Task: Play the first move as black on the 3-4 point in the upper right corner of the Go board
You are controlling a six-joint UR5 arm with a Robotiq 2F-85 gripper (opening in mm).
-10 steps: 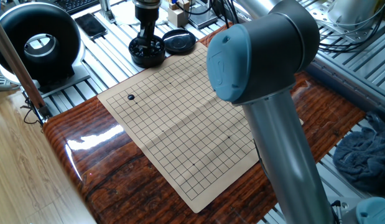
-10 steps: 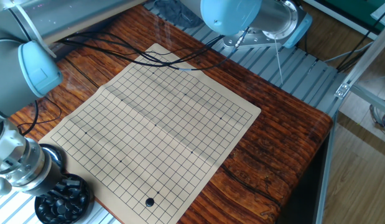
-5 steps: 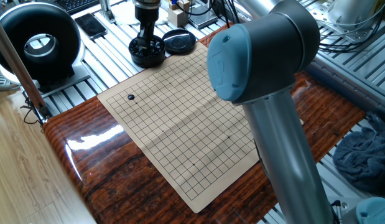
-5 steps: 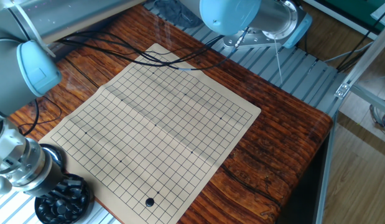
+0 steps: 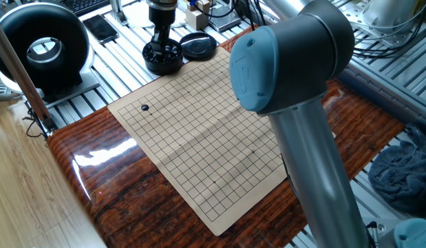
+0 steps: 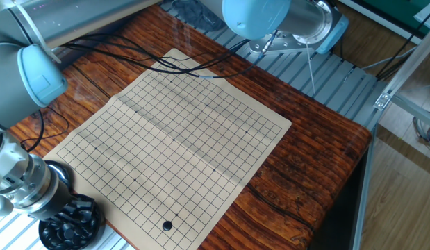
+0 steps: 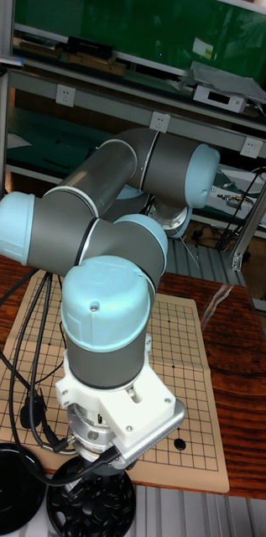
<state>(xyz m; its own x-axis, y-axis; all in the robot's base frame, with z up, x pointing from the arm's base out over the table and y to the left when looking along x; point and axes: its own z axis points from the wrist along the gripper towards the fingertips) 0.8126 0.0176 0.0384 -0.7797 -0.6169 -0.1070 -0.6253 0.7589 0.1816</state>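
Claw (image 5: 163,47): two-finger end of the arm, lowered into the round black bowl of black Go stones (image 5: 163,59) at the board's far edge in one fixed view. The fingertips are sunk among the stones and hidden by the wrist in two of the three views, so it cannot be told whether they stand apart, together, or clamped on a stone.

Bowl of stones: full of glossy black pieces, standing on the grooved metal counter (image 5: 123,48) just off the board's edge. Its round black lid (image 5: 198,45) lies just beside it, off the bowl.

Go board (image 5: 199,131): thin tan mat printed with a black grid, lying flat, mostly on the glossy red-brown wooden counter top (image 5: 109,179). It shows a fold crease across the middle.

Black stone (image 5: 145,107): single, on an intersection near one corner, a few lines in from each of the two edges. In the other fixed view it (image 6: 167,225) sits near the corner closest to the bowl. No white stones appear.

Task status, as judged: one stone lies in a corner position that plausibly answers the 3-4 point, though the exact lines cannot be counted with certainty. If so, the move is made, and the claw's presence in the bowl serves nothing further required.

Grey-and-blue robot arm (image 7: 107,336): bulks over the board, blocking part of it in two views.
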